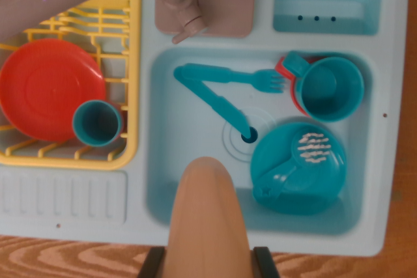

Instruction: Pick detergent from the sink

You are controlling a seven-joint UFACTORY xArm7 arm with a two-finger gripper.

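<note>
The detergent (205, 222), a tall tan bottle, fills the bottom centre of the frame between the two dark fingers (151, 264) of the gripper (207, 266), its long axis running up the frame toward the sink (189, 112). The fingers sit tight against its sides, so the gripper appears clamped on it, the bottle's rounded end over the basin's near edge.

There is a single view, from the camera on the wrist, looking almost straight down on a toy sink (195, 128) from fairly close above. The basin fills the middle of the frame. A yellow dish rack (130, 63) sits at 9 o'clock, the tap (182, 11) at 12 o'clock, and a strip of wooden tabletop (78, 258) runs along 6 o'clock.
</note>
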